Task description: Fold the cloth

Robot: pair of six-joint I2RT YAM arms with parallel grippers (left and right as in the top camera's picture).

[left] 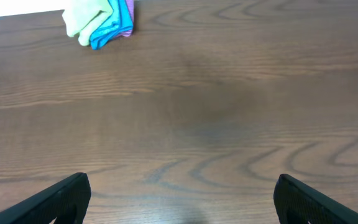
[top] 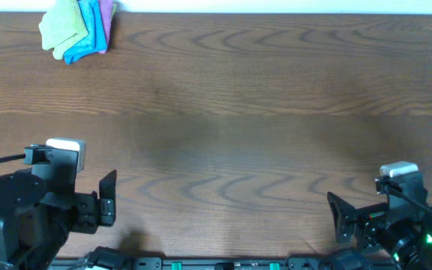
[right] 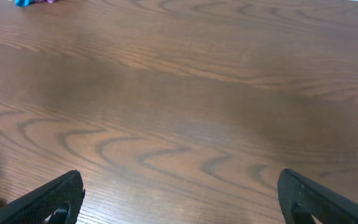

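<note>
The lime-green cloth (top: 61, 28) lies folded at the far left corner of the table, on top of a blue cloth (top: 88, 39). The left wrist view also shows the cloth (left: 84, 17) far ahead, up at the left. My left gripper (left: 182, 200) is open over bare wood near the front left edge, with nothing between its fingers (top: 108, 198). My right gripper (right: 180, 198) is open too, empty, at the front right, and one of its fingers (top: 340, 217) shows in the overhead view. Both are far from the cloth.
A pink cloth (top: 110, 16) lies under the blue one in the same small pile. The brown wooden table (top: 246, 112) stretches between the pile and both arms. Its far edge runs just behind the pile.
</note>
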